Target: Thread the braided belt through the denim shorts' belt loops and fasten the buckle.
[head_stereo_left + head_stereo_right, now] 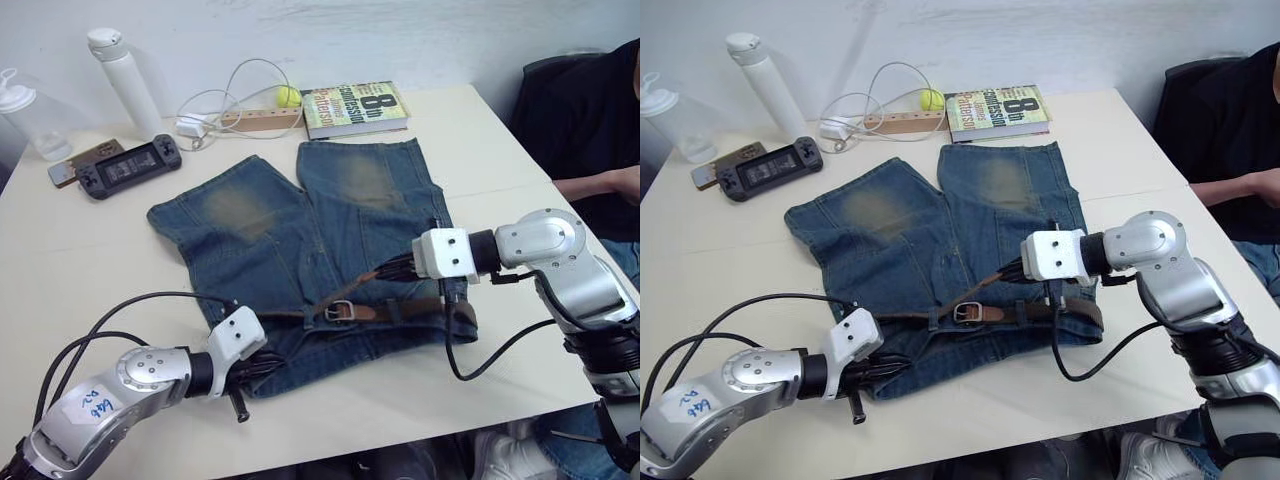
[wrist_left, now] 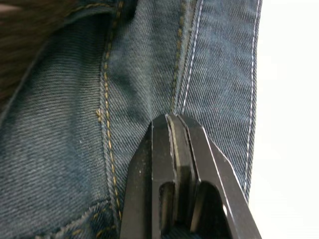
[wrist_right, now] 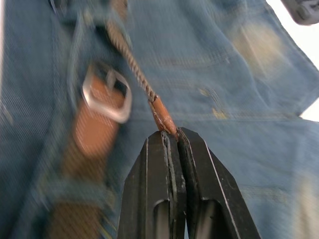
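Fingers of the right gripper (image 3: 173, 133) are closed on the lighter brown tip of the belt (image 3: 162, 115), which we see pinched between the two pads in the right wrist view. From that tip the braided strap runs back to the belt loop next to the silver buckle (image 1: 340, 310), just beside the gripper. The rest of the belt (image 1: 400, 311) lies along the waistband of the shorts (image 1: 330, 230), passing under the belt loops (image 1: 392, 311).

We find the left gripper (image 2: 172, 119) pressed closed on a fold of denim at the near left corner of the waistband.

The shorts lie flat on a pale table (image 1: 80, 270), legs pointing away from the robot. At the far edge we note a white bottle (image 1: 122, 65), a game controller (image 1: 128, 166), a white cable (image 1: 235, 90), a yellow ball (image 1: 288, 96) and a book (image 1: 354, 107). A person (image 1: 590, 140) in dark clothing sits at the right.

The head views show the whole layout; the right wrist view shows the buckle's prong and frame.
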You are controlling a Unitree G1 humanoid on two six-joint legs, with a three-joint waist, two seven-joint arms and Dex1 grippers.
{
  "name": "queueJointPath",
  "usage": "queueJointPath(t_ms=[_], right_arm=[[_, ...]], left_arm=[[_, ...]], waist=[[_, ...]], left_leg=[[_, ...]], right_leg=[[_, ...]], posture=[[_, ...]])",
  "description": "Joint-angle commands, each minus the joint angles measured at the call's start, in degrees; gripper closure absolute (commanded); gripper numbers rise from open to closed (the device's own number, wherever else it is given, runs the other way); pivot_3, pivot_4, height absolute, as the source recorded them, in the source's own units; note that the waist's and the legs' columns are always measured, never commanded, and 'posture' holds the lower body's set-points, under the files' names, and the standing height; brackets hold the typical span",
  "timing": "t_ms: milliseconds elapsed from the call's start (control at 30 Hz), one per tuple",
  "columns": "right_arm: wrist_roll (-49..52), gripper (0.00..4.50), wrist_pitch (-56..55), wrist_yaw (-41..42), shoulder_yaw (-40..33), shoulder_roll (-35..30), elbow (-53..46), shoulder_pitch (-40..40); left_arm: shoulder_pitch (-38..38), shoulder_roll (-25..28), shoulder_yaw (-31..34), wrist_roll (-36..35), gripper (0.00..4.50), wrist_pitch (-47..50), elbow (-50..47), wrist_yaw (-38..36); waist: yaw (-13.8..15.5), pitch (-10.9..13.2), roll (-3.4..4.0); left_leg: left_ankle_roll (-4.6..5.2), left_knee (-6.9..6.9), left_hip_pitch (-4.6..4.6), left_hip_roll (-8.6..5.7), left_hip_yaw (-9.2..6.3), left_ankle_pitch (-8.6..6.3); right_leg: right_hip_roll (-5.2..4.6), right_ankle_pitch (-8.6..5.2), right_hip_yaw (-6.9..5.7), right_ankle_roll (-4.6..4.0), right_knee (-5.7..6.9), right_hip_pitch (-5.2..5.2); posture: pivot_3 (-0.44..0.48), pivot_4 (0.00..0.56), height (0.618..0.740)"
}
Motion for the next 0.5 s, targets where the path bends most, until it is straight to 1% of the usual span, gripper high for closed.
queueJointPath(t_ms=[33, 100, 167, 233, 300, 333, 367, 400, 433, 500], right_arm=[[-4.52, 4.5, -12.17, -1.69, -4.59, -3.03, 9.03, -3.6], [-5.44, 4.5, -14.26, -2.07, -4.86, -3.64, 11.5, -4.37], [-4.5, 4.5, -13.7, -1.87, -5.45, -3.57, 10.81, -4.51], [-3.19, 4.5, -12.5, -1.61, -5.47, -3.08, 8.78, -4.16], [-2.59, 4.5, -12.26, -1.43, -5.21, -2.71, 7.95, -4.01], [-2.36, 4.5, -12.06, -1.41, -5.23, -2.47, 7.49, -3.92], [-2.23, 4.5, -11.88, -1.38, -5.28, -2.27, 7.18, -3.88], [-2.08, 4.5, -11.45, -1.34, -5.31, -2.17, 6.78, -3.84], [-1.98, 4.5, -11.05, -1.23, -5.34, -2.12, 6.4, -3.82], [-1.76, 4.5, -10.39, -1.05, -5.4, -2.11, 5.68, -3.81]], left_arm=[[2.57, 4.67, 0.6, 1.46, 4.47, 1.7, 4.18, -5.31], [1.26, 5.09, 3.36, -0.23, 4.47, 0.91, 4.07, -7.54], [-0.43, 6.05, 7.17, -2.25, 4.47, -0.48, 3.79, -10.51], [-2.29, 7.0, 12.9, -9.31, 4.47, 2.45, 4.03, -13.93], [-3.53, 8.1, 16.49, -14.13, 4.47, 5.11, 4.63, -16.91], [-4.35, 8.98, 18.66, -16.91, 3.79, 6.64, 5.18, -18.46], [-4.98, 9.53, 20.25, -18.91, 3.51, 7.91, 5.58, -19.44], [-5.49, 10.27, 22.02, -21.22, 2.99, 9.23, 5.87, -20.58], [-6.26, 11.36, 24.23, -23.75, 2.62, 10.58, 6.44, -22.08], [-7.82, 13.38, 28.26, -28.38, 1.63, 12.92, 8.09, -24.86]], waist=[[-0.08, 0.01, 0.02], [-0.18, 0.02, 0.02], [-0.26, 0.04, 0.05], [-0.44, 0.04, 0.06], [-0.67, 0.26, -0.08], [-0.61, 0.27, -0.1], [-0.61, 0.29, -0.12], [-0.61, 0.3, -0.13], [-0.62, 0.34, -0.15], [-0.66, 0.42, -0.25]], left_leg=[[0.0, 0.0, -0.01, 0.0, 0.01, 0.0], [-0.01, 0.01, -0.01, 0.0, 0.01, 0.0], [-0.01, 0.0, -0.02, 0.0, 0.01, 0.01], [-0.01, -0.01, -0.02, 0.0, 0.0, 0.01], [-0.03, 0.01, -0.22, 0.05, 0.01, 0.02], [-0.06, 0.09, -0.39, 0.04, 0.0, 0.03], [-0.06, 0.13, -0.45, 0.04, 0.0, 0.03], [-0.06, 0.13, -0.47, 0.03, 0.0, 0.03], [-0.05, 0.13, -0.47, 0.02, 0.0, 0.03], [-0.05, 0.12, -0.51, 0.03, -0.02, 0.03]], right_leg=[[0.0, 0.0, 0.0, 0.0, 0.01, -0.01], [0.0, 0.0, 0.0, -0.01, 0.02, -0.01], [0.0, 0.0, 0.0, -0.02, 0.02, -0.02], [0.0, 0.0, 0.0, -0.04, 0.02, -0.03], [0.03, 0.0, 0.0, -0.07, 0.07, -0.25], [0.03, 0.02, -0.02, -0.1, 0.13, -0.38], [0.02, 0.02, -0.03, -0.1, 0.13, -0.41], [0.01, 0.02, -0.03, -0.1, 0.11, -0.41], [0.01, 0.02, -0.03, -0.1, 0.09, -0.41], [0.01, 0.02, -0.05, -0.1, 0.07, -0.44]], posture=[[0.0, 0.15, 0.74], [0.0, 0.15, 0.74], [0.0, 0.15, 0.74], [0.0, 0.15, 0.74], [0.0, 0.15, 0.74], [0.0, 0.15, 0.74], [0.0, 0.15, 0.74], [0.0, 0.15, 0.74], [0.0, 0.15, 0.74], [0.0, 0.15, 0.74]])
